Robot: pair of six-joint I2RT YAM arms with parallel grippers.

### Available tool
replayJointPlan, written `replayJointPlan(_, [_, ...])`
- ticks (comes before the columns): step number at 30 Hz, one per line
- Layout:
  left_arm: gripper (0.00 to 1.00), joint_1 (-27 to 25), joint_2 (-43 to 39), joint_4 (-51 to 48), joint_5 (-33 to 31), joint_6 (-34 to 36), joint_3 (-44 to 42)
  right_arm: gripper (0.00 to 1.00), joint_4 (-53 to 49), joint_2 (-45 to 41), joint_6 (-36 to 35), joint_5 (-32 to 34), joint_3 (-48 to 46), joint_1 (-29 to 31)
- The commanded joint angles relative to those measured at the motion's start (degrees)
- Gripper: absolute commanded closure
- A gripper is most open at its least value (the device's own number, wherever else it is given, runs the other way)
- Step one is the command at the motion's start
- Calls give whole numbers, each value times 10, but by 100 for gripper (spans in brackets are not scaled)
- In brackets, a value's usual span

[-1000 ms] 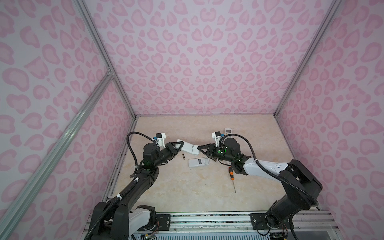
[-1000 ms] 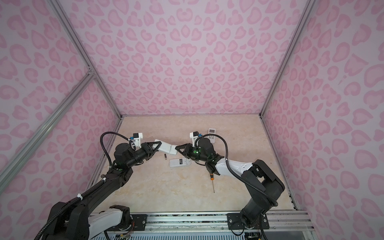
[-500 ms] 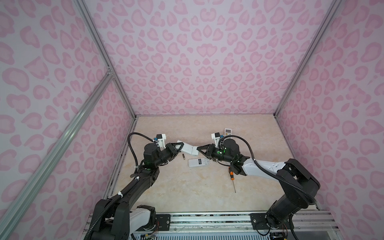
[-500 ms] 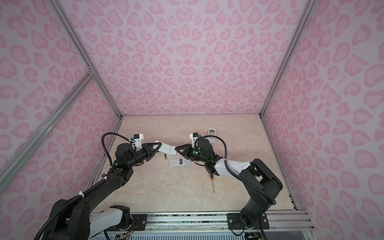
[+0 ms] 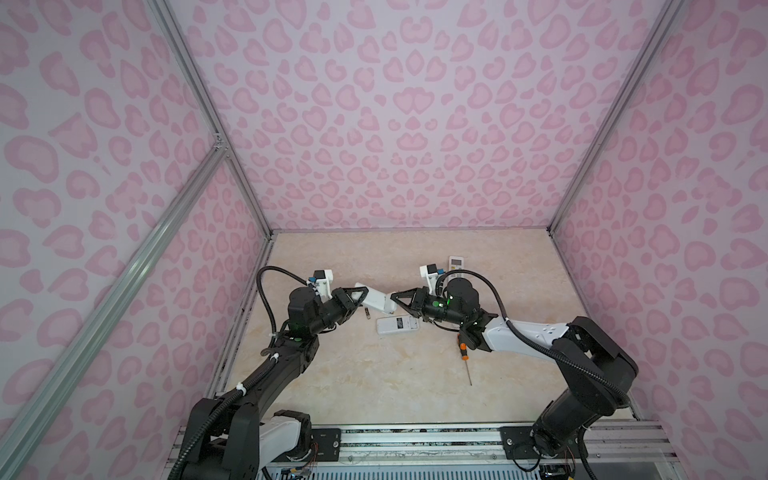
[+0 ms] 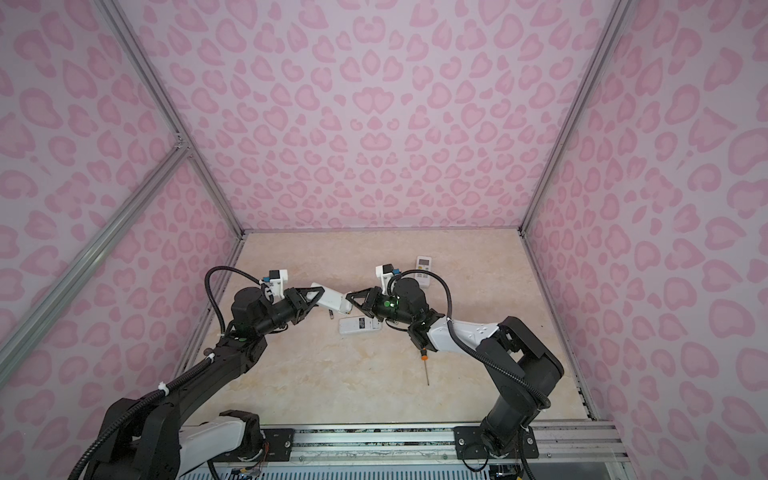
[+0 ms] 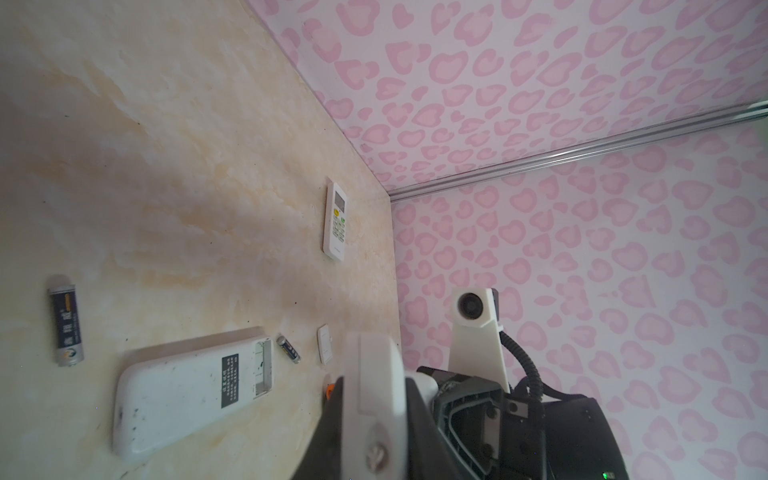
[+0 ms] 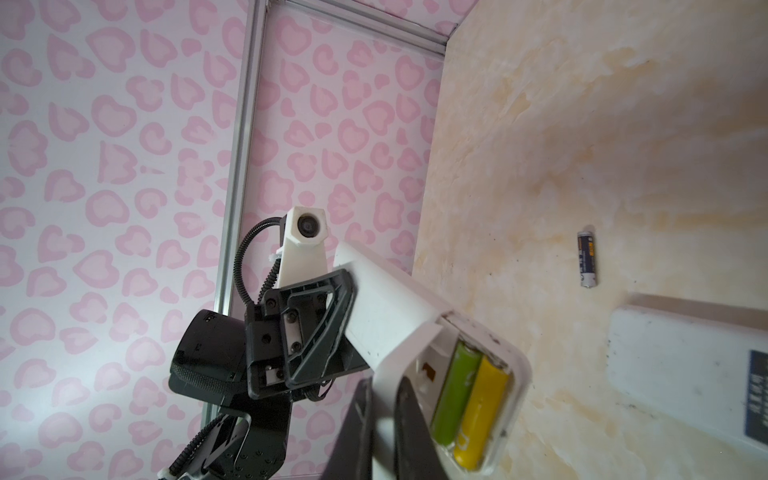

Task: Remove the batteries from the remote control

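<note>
A white remote control point(image 5: 376, 300) point(image 6: 332, 300) hangs above the table between my two grippers. My left gripper point(image 5: 360, 296) point(image 7: 374, 386) is shut on one end of it. My right gripper point(image 5: 395, 298) point(image 8: 384, 399) is shut on the battery cover at the other end, which is coming off the open battery compartment. In the right wrist view a green battery point(image 8: 455, 390) and a yellow battery point(image 8: 482, 411) lie side by side in that compartment. A black battery point(image 5: 367, 313) point(image 7: 66, 324) point(image 8: 587, 259) lies loose on the table below.
A second white remote point(image 5: 397, 324) point(image 7: 191, 386) lies back up with its compartment open. Beside it lie another black battery point(image 7: 288, 348) and a small white cover point(image 7: 325, 344). A third remote point(image 5: 456, 262) point(image 7: 337, 220) lies face up near the back. An orange-handled screwdriver point(image 5: 464, 353) lies under my right arm.
My right gripper has closed a little tighter on the battery cover. Both arms and the remote stay almost where they were.
</note>
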Motion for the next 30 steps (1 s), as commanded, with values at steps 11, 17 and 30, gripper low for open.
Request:
replayJointPlan(11, [96, 3, 2, 19, 20, 9, 2, 95, 30, 5, 9, -11, 18, -1])
replayJointPlan(17, [96, 4, -1, 14, 18, 13, -14, 96, -43, -28, -39, 9, 16, -7])
replayJointPlan(30, [96, 4, -11, -11, 3, 48, -105, 97, -438, -60, -332, 131, 94, -74])
